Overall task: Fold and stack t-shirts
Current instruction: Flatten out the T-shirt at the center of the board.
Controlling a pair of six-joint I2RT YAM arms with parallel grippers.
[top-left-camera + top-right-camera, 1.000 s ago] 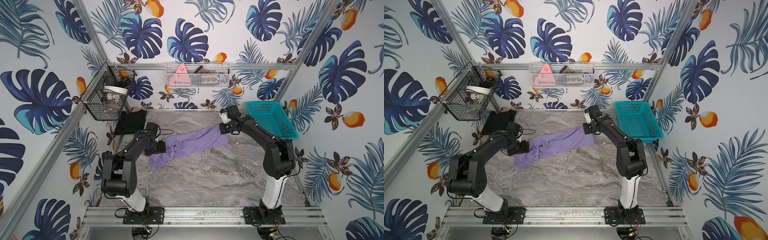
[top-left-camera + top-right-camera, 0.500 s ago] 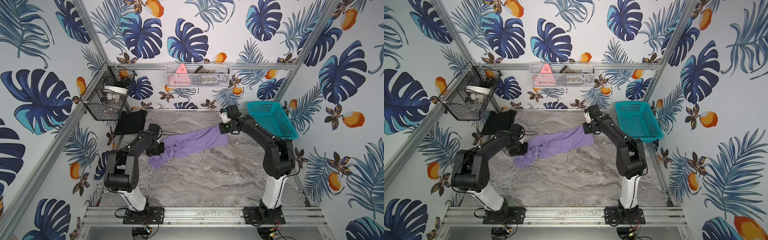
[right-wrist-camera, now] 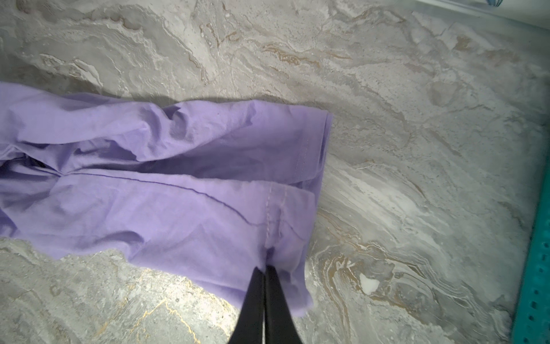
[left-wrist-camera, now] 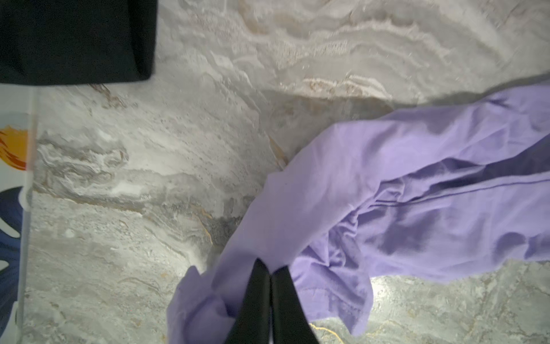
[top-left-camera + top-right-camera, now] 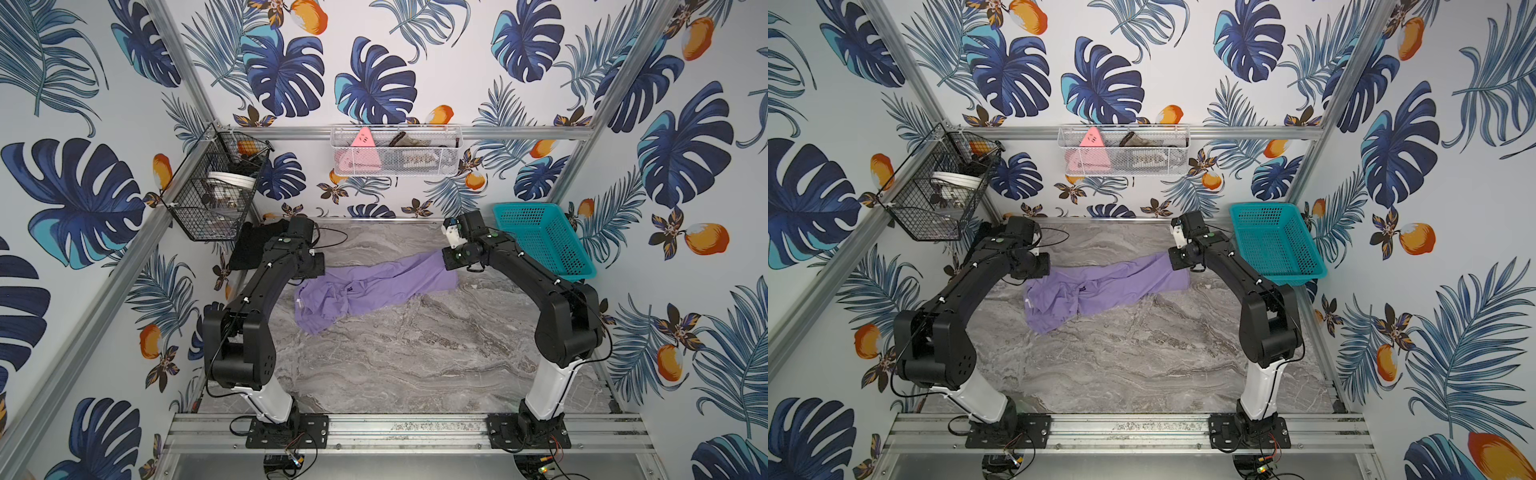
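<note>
Because the purple shirt (image 5: pixel 374 286) is soft, light and limp, it bunches across the far middle of the surface (image 5: pixel 415 353). The left tool (image 4: pixel 269 277) is clamped on its crumpled left end, the right tool (image 3: pixel 265 272) on its right hem; corners likely hold best. Folds hide the collar and most lettering; the black shirt (image 4: pixel 74 38) sits far left, partly hidden.
</note>
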